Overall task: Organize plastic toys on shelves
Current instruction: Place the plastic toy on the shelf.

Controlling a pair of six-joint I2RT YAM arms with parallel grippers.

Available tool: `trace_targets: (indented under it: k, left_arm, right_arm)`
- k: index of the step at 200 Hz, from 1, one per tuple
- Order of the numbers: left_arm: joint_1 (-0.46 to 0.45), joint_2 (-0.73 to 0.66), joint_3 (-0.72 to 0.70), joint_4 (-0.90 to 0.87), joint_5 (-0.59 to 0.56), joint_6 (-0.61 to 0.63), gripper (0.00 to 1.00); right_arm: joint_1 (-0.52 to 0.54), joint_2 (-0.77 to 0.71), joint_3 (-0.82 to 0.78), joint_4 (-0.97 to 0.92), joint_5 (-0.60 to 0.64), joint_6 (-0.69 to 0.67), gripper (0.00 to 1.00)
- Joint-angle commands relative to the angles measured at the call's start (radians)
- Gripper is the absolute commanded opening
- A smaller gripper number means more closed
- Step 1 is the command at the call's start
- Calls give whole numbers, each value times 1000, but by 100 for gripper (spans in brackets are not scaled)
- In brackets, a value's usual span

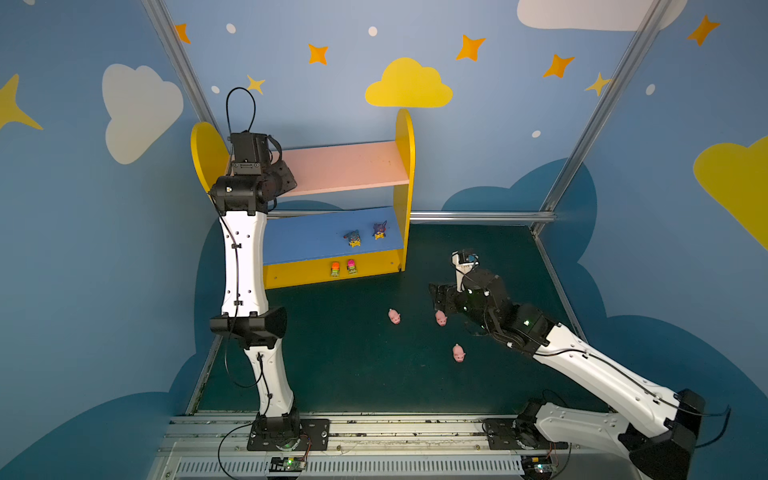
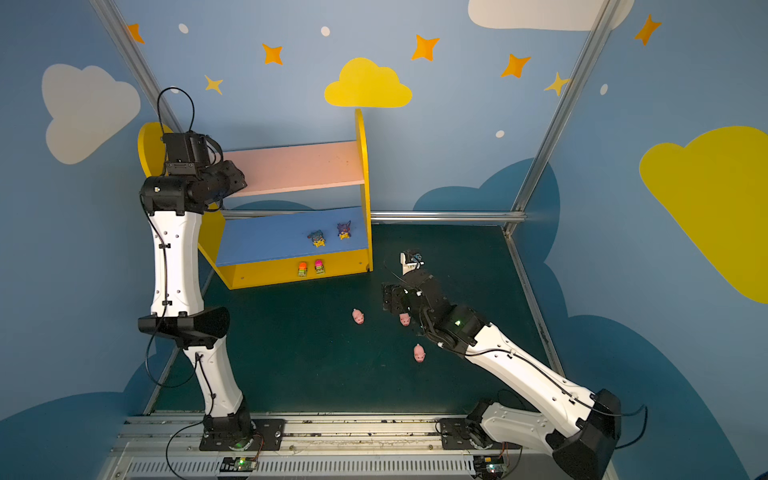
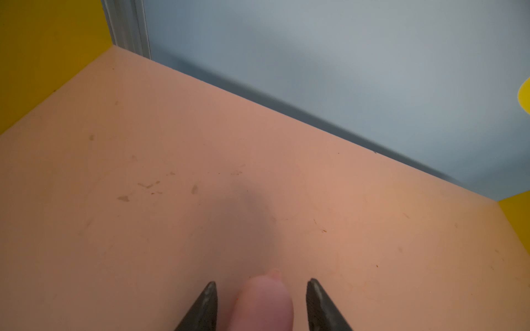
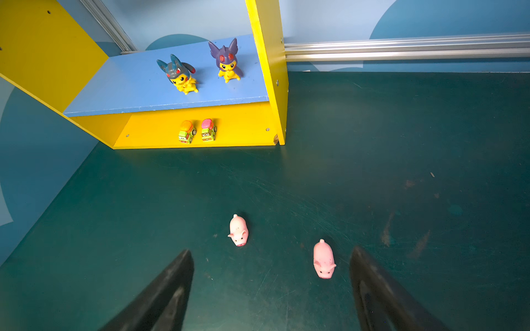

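In both top views the shelves [image 1: 405,166] stand at upper centre. The left gripper [image 3: 262,283] hovers over the pink upper board [image 1: 345,166], fingers [image 3: 210,289] parted, with a pink pig [image 3: 263,303] between them and a gap on each side. At centre right, the right gripper [image 4: 271,249] hangs low with its fingers spread wide; the wrist view shows two other pigs beyond them, untouched, on the green table [image 1: 332,365]. Yellow figures [image 1: 353,238] sit on the blue board [image 1: 307,237], green cars [image 1: 335,269] on the base

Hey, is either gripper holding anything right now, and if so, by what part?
Nothing is held. The left gripper flanks the pink pig on the pink board, jaws clear of both sides. The right gripper is open and empty.
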Motion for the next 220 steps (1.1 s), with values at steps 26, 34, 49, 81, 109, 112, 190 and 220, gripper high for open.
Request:
trace_targets:
  k: [26,34,49,81,109,112,190,220]
  left_arm:
    - [6,-13,20,23,4,25,63]
    - [4,-23,20,27,5,28,63]
    - [1,-48,19,32,4,35,66]
    - [-2,-105,20,27,-1,35,74]
    - [-20,-163,6,-7,-6,23,75]
    - [-23,-171,4,-12,-9,22,75]
    - [-316,-594,-645,146,-164,-85,75]
    - [-460,-796,-1008,237,-223,-194,74]
  right_arm:
    - [-9,23,45,19,-17,-3,84]
    - [-9,25,47,20,-20,-3,84]
    - [-9,23,48,26,-26,-6,84]
    - [-8,-5,42,27,-29,-13,84]
    - [-4,-37,27,22,-30,-35,84]
    - [-4,-42,26,20,-29,-38,84]
    - [57,-244,-99,-63,25,-4,84]
    - [108,-342,-155,-116,62,21,84]
